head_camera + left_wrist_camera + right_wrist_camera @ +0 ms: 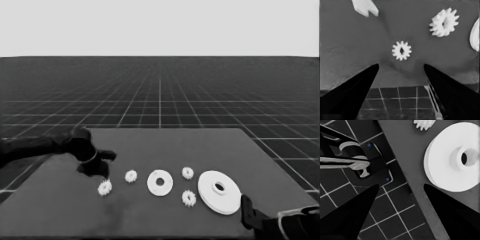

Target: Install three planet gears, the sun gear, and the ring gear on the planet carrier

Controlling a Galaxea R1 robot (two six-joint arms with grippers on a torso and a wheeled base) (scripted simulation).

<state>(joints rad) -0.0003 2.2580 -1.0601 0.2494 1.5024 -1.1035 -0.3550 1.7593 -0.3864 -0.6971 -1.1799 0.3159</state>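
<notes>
The smaller round part (160,182), the planet carrier, lies flat at the table's middle front with nothing on it. To its right is the larger round part (219,191), the ring gear (450,162). Several small gears lie loose: one (105,188) at the left, one (131,176) beside it, and two (187,173) (188,198) between the round parts. My left gripper (104,166) hovers open just above and behind the leftmost gear (401,50), which sits ahead of its spread fingers (357,87). My right gripper (247,210) is parked open at the lower right corner.
A thin white piece (365,7) lies near the left gripper, past the gear. A second gear (444,22) and the smaller round part's rim (475,32) lie off to one side. Dark machinery (357,162) shows beyond the table's edge by the right gripper (401,185).
</notes>
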